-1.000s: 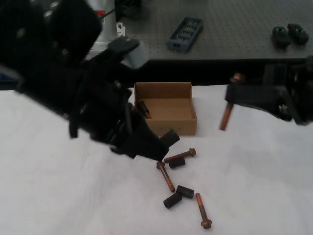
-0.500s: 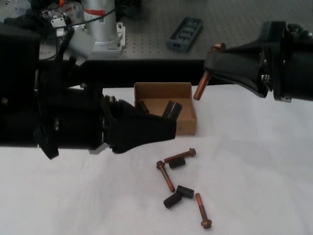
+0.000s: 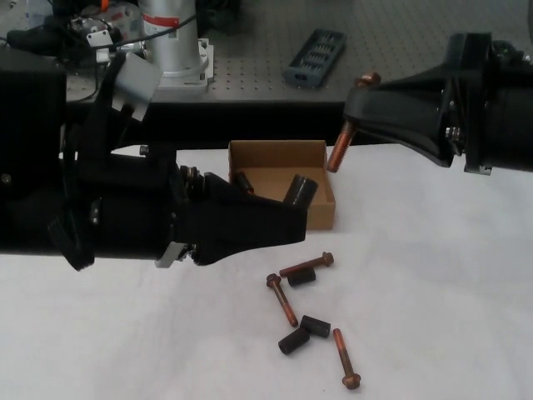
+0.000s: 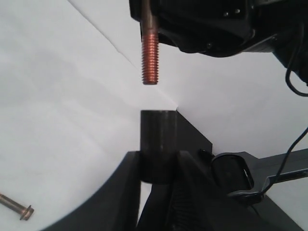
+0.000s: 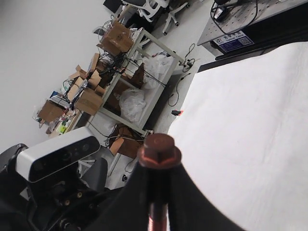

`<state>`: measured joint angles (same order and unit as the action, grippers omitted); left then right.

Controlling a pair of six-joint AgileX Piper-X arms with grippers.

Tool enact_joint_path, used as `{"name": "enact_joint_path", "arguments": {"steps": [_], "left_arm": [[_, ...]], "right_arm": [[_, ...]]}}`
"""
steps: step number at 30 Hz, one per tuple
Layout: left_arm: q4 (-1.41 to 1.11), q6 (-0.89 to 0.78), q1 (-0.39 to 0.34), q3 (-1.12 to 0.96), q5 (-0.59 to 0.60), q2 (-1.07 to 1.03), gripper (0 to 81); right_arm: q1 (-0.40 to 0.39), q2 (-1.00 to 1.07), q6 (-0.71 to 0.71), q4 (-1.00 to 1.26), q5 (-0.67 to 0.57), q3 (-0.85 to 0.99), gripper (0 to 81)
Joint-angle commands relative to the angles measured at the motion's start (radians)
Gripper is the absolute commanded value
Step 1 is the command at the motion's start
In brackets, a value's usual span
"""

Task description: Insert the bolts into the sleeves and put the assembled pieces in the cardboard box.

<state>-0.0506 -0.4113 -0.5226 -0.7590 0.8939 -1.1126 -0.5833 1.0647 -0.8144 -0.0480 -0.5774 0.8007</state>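
My left gripper (image 3: 293, 213) is shut on a black sleeve (image 3: 300, 190), held up over the front right of the cardboard box (image 3: 279, 152). My right gripper (image 3: 360, 102) is shut on a copper bolt (image 3: 341, 144) near its head, tip slanting down toward the sleeve. In the left wrist view the bolt's threaded end (image 4: 149, 53) hangs a short gap above the sleeve's (image 4: 158, 139) open mouth, roughly in line. The right wrist view looks down on the bolt head (image 5: 159, 149). A dark piece (image 3: 243, 183) lies inside the box.
On the white cloth in front of the box lie three loose bolts (image 3: 306, 266) (image 3: 283, 301) (image 3: 345, 358) and three black sleeves (image 3: 301, 277) (image 3: 316, 326) (image 3: 291, 341). A blue-grey rack (image 3: 315, 52) and dark green parts (image 3: 493, 58) sit on the perforated bench behind.
The left arm swung round and lifted the sleeve up over the box. The right arm carried the bolt left and upward, bringing its tip close above the sleeve.
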Motion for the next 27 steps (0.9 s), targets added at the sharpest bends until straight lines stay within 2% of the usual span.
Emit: {"name": "enact_joint_path", "arguments": {"steps": [1,8,15,18,27], "left_arm": [[-0.021,-0.009,0.000,-0.006,0.023,0.009,0.6],[-0.035,-0.026,0.000,-0.006,0.061,0.009,0.6],[-0.035,-0.031,-0.058,-0.006,0.059,0.009,0.6],[-0.035,-0.028,-0.080,-0.006,0.015,0.009,0.6],[-0.057,-0.023,-0.079,-0.006,-0.059,0.009,0.6]], "right_arm": [[-0.001,-0.002,-0.004,0.018,-0.021,0.003,2.7],[-0.001,-0.002,-0.004,0.022,-0.045,0.003,2.7],[-0.001,-0.002,-0.031,0.090,-0.065,0.003,2.7],[-0.001,-0.002,-0.031,0.090,-0.082,0.003,2.7],[-0.001,-0.002,-0.029,0.076,-0.099,0.003,2.7]]}}
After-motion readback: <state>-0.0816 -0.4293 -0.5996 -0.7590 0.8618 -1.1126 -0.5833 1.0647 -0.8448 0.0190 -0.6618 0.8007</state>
